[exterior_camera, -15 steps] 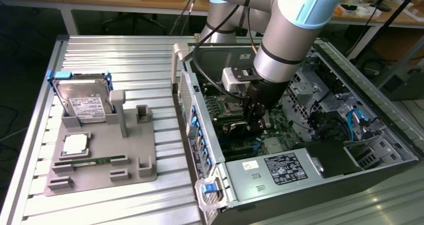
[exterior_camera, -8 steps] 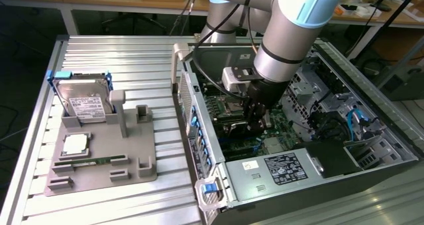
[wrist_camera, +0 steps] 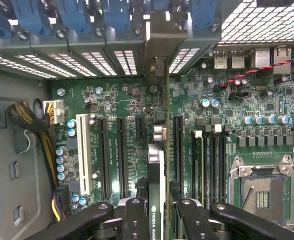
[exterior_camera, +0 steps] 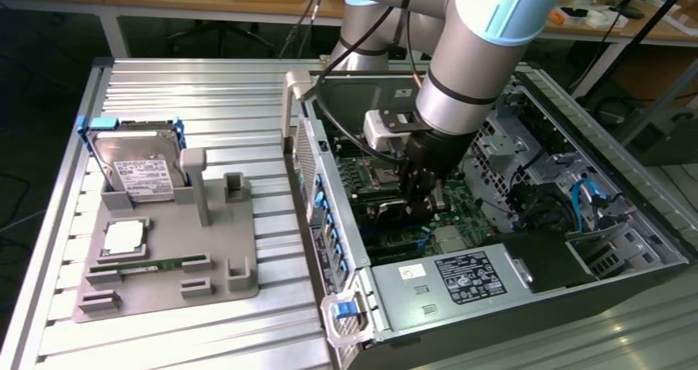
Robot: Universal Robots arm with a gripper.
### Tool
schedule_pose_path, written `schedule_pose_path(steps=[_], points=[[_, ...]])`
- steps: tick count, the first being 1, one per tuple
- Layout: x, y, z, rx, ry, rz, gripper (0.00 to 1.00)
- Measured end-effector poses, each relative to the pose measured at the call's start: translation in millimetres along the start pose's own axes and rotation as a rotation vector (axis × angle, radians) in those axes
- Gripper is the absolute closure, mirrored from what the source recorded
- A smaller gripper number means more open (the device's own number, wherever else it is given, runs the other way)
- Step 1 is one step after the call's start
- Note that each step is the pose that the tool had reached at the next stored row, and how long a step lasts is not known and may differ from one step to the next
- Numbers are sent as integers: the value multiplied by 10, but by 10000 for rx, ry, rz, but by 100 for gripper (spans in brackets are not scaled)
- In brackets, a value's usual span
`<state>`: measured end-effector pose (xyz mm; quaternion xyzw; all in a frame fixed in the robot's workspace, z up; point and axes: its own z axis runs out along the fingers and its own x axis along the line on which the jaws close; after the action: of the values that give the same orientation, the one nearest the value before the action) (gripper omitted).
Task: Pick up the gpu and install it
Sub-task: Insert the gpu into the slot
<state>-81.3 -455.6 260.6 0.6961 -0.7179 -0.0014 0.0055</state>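
Reaching down into open grey computer case (exterior_camera: 491, 256), silver-and-blue robot arm (exterior_camera: 480, 51) with dark gripper (exterior_camera: 420, 211) over green motherboard (exterior_camera: 377, 182); silver hard drive (exterior_camera: 142, 170) upright on grey tray (exterior_camera: 163, 256)

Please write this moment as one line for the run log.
gripper: shut on gpu | position: inside computer case, above motherboard slots | gpu: held edge-on, bracket end toward rear slot openings | hard drive: on holder outside case
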Motion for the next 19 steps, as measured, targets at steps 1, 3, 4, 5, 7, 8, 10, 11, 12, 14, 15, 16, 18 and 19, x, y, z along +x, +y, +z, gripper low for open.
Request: schedule_pose_path(steps=[1, 3, 4, 5, 7, 8, 10, 11, 12, 14, 15, 16, 18, 19], points=[[-1, 0, 0, 2, 0, -1, 73], [-9, 0, 0, 3, 1, -1, 73], [-10, 0, 0, 3, 1, -2, 73], [-10, 0, 0, 3, 1, -3, 73], [-8, 1, 1, 3, 0, -2, 73], [-9, 1, 1, 3, 0, -2, 73], [-8, 0, 0, 3, 0, -2, 73], [-9, 0, 1, 3, 0, -2, 73], [-8, 0, 1, 3, 0, -2, 73], [-8, 0, 1, 3, 0, -2, 73], [-8, 0, 1, 3, 0, -3, 73], [-8, 0, 1, 3, 0, -2, 73], [-9, 0, 1, 3, 0, -2, 73], [-10, -1, 1, 3, -1, -3, 73]])
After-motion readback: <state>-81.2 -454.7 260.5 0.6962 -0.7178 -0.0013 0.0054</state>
